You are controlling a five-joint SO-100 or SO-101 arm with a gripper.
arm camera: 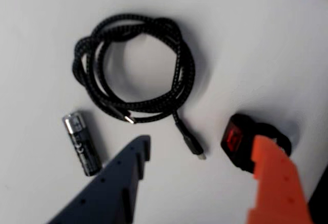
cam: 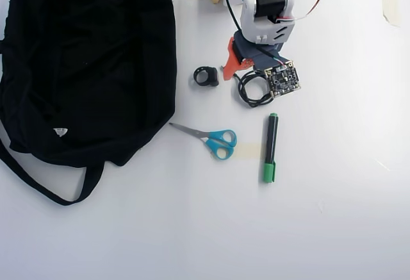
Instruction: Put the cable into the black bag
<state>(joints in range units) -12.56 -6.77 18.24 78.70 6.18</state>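
Note:
The black braided cable (arm camera: 136,65) lies coiled on the white table, with one plug end (arm camera: 193,147) trailing toward me. In the overhead view the cable (cam: 251,95) is partly hidden under my wrist. My gripper (arm camera: 204,143) is open and empty, hovering above the table just short of the coil. Its dark blue finger (arm camera: 128,172) is at the lower left and its orange finger (arm camera: 277,183) at the lower right. In the overhead view the gripper (cam: 238,72) is right of the black bag (cam: 90,62), which lies slumped at the left.
A black battery (arm camera: 81,143) lies left of the blue finger. A small black ring-shaped device with a red face (arm camera: 241,138) sits by the orange finger, also in the overhead view (cam: 206,76). Blue-handled scissors (cam: 214,140) and a green marker (cam: 271,147) lie nearer the front.

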